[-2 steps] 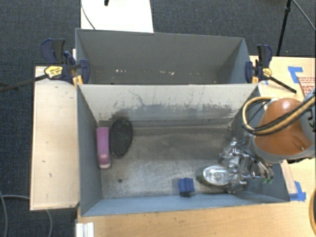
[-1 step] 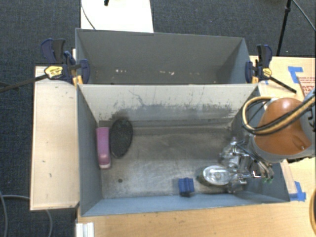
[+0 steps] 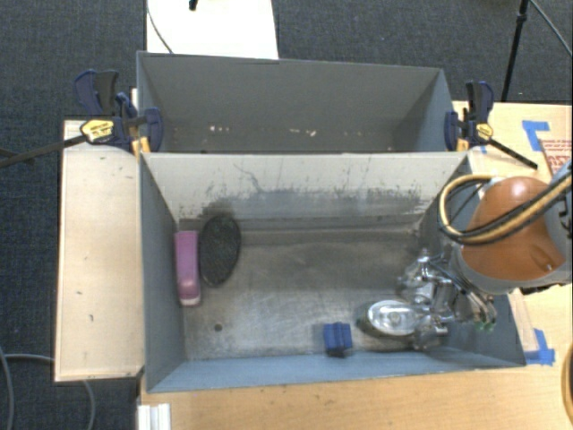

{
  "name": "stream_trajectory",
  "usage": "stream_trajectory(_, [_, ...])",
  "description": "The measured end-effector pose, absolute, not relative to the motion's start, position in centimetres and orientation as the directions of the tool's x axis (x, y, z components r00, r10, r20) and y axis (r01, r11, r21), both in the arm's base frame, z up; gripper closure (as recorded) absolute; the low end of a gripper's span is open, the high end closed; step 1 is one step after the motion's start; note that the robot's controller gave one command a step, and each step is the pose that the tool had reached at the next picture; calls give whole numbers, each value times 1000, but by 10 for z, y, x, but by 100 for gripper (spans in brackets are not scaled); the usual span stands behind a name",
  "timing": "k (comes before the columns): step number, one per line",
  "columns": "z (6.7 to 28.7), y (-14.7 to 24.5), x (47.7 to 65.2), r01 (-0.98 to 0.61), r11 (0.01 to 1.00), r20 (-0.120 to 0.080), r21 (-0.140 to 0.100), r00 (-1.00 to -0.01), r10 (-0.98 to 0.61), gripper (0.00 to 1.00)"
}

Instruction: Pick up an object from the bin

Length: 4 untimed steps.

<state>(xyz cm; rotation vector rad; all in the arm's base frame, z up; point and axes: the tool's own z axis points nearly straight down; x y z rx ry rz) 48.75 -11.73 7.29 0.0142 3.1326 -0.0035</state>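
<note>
My gripper (image 3: pixel 421 316) is low in the bin's front right corner, right at a shiny silver rounded thing (image 3: pixel 387 318) lying on the floor there. A small blue block (image 3: pixel 337 338) lies just to the left of that, near the front wall.
At the bin's left side a pink oblong thing (image 3: pixel 187 266) lies along the wall, with a dark oval brush-like thing (image 3: pixel 218 248) beside it. The arm with its orange cover and cables hangs over the right wall.
</note>
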Motion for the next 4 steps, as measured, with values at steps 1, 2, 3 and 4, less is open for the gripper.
stream_trajectory(1, [73,-117,489,2,1000,-11,-3,-1000,2,0])
stream_trajectory(2, [75,-117,491,-2,1000,-16,-3,-1000,-2,100])
stream_trajectory(3, [84,-117,492,-9,1000,-9,-2,-1000,-9,100])
stream_trajectory(4, [101,-117,494,-13,1000,-9,-2,-1000,-13,100])
